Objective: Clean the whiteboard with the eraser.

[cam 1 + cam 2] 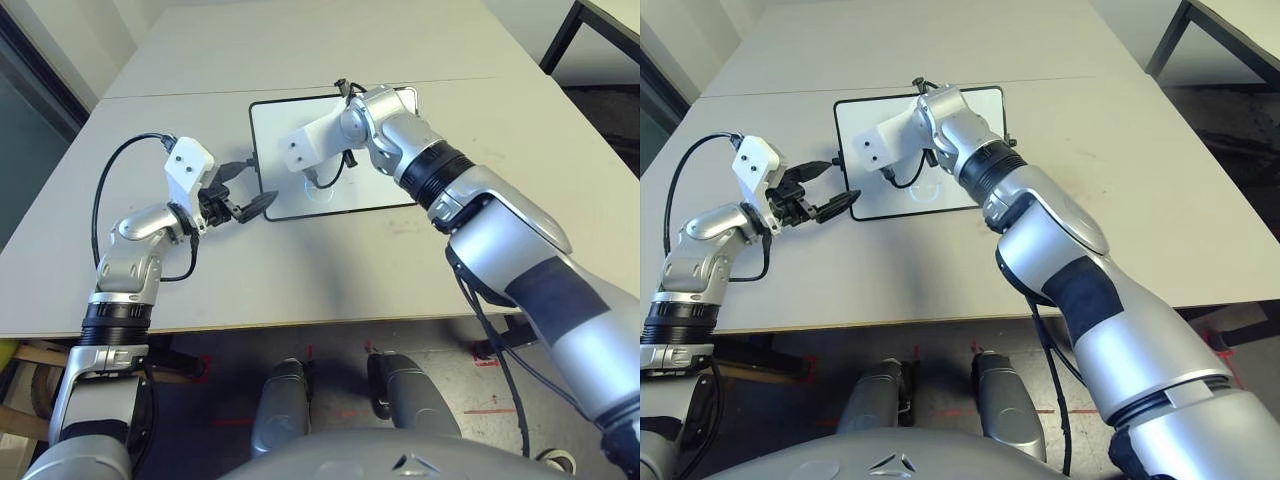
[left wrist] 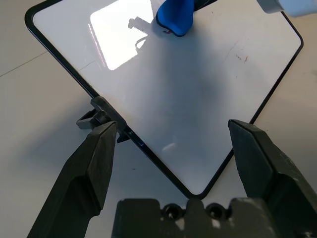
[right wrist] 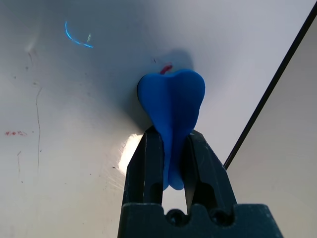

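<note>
Right end effector [image 3: 173, 148] has the eraser [image 3: 172, 99] pinched over the board [image 2: 183, 99], probably for scrubbing leftover red; left one [image 2: 173, 158] sits wide by the board's edge, maybe to steady it.

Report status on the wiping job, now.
Right gripper shut on blue waisted eraser, over black-framed whiteboard. Left gripper open, empty. Red marks remain.
</note>
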You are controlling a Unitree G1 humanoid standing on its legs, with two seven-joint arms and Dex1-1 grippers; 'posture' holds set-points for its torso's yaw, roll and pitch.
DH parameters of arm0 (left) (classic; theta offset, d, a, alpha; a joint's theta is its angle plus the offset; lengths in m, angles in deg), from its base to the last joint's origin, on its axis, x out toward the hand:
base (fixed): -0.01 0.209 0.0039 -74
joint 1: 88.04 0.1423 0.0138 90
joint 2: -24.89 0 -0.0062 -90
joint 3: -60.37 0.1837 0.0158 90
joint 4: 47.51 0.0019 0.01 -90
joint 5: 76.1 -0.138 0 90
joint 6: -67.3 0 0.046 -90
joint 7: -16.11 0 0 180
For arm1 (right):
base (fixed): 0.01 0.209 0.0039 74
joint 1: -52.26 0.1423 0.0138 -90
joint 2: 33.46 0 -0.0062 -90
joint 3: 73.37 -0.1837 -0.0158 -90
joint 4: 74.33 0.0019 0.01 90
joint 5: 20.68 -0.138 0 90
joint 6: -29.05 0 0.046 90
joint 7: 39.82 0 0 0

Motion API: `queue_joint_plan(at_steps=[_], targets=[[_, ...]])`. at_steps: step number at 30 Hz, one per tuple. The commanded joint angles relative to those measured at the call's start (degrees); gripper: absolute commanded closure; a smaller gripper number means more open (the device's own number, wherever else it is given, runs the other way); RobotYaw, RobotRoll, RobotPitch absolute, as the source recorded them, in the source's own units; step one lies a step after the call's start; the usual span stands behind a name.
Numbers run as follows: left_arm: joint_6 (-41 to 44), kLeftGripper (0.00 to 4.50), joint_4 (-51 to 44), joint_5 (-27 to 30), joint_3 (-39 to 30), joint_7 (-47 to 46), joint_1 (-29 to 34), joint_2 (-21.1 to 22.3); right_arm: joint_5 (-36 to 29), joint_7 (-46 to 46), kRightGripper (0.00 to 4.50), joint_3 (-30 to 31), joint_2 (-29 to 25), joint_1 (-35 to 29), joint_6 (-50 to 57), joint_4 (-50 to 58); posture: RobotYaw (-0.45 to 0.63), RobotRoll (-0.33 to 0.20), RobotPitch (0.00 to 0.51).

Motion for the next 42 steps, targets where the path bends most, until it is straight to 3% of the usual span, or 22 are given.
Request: queue_joint_plan(at_steps=[1,11,42], targets=[[0.2,0.0,-1.0,-0.1,-0.5,0.0,0.7,0.0,-0.5,0.3,4.12,0.8,1.1,-0.7,-0.3,1.4,0.0,0.0,0.113],[-0.4,0.0,-0.2,-0.3,-0.1,0.3,0.5,-0.5,-0.1,0.4,4.12,1.1,0.1,-0.7,-0.1,1.8,0.0,0.0,0.11],[-1.5,0.0,3.1,-1.1,0.6,1.6,-2.5,-0.9,1.5,2.4,4.12,2.6,-12.5,-4.3,1.4,2.1,-0.05,0.0,0.098]])
